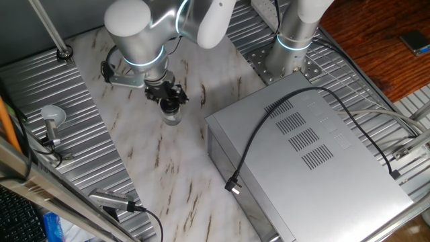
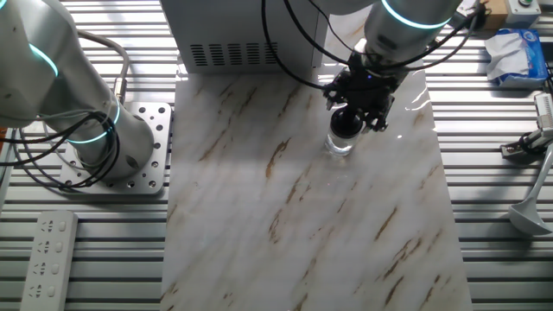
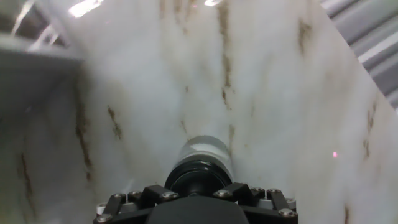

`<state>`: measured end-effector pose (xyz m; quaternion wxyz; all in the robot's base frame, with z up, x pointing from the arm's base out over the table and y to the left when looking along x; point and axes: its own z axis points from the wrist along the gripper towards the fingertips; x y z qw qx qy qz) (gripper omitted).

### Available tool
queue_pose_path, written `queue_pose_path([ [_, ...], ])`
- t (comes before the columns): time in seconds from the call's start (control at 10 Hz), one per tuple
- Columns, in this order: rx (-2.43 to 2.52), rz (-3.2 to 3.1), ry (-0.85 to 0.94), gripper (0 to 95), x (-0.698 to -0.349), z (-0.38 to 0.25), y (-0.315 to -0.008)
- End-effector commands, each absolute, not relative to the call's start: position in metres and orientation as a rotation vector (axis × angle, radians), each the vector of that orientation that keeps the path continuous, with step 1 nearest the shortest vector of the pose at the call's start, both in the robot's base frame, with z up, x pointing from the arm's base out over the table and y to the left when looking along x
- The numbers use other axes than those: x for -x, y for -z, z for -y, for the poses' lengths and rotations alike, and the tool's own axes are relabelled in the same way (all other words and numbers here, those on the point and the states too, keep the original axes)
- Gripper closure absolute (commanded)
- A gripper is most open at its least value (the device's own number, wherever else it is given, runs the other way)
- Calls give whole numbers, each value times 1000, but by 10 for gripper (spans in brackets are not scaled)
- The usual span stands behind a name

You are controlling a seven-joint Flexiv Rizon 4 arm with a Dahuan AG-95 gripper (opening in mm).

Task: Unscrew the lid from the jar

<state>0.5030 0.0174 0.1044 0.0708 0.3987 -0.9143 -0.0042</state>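
The tiny clear jar (image 1: 173, 117) stands upright on the marble board, left of the grey box. It also shows in the other fixed view (image 2: 340, 143) and in the hand view (image 3: 206, 151). Its dark round lid (image 3: 198, 176) sits on top of it, directly under my hand, and shows as a black cap in the other fixed view (image 2: 346, 124). My gripper (image 1: 169, 101) points straight down over the jar. Its fingers (image 3: 231, 191) flank the lid on both sides and are wide open.
A large grey metal box (image 1: 316, 144) with a black cable over it lies right of the jar. A grey ladle lies at the left edge. A second arm's base (image 2: 121, 147) sits on the ribbed table. A power strip (image 2: 47, 255) lies near the back.
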Motion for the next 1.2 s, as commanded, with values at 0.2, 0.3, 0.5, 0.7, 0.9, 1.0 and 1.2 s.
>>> queue_pose_path([
  [0.2,-926,2846,0,190,-503,-17,-104],
  [0.3,-866,2865,5,190,-503,-17,-104],
  [0.5,-806,2884,16,190,-503,-17,-104],
  [0.7,-734,2907,47,190,-503,-17,-104],
  [0.9,-708,2915,57,190,-503,-17,-103],
  [1.0,-689,2920,57,190,-503,-17,-103],
  [1.2,-694,2922,50,190,-502,-17,-103],
])
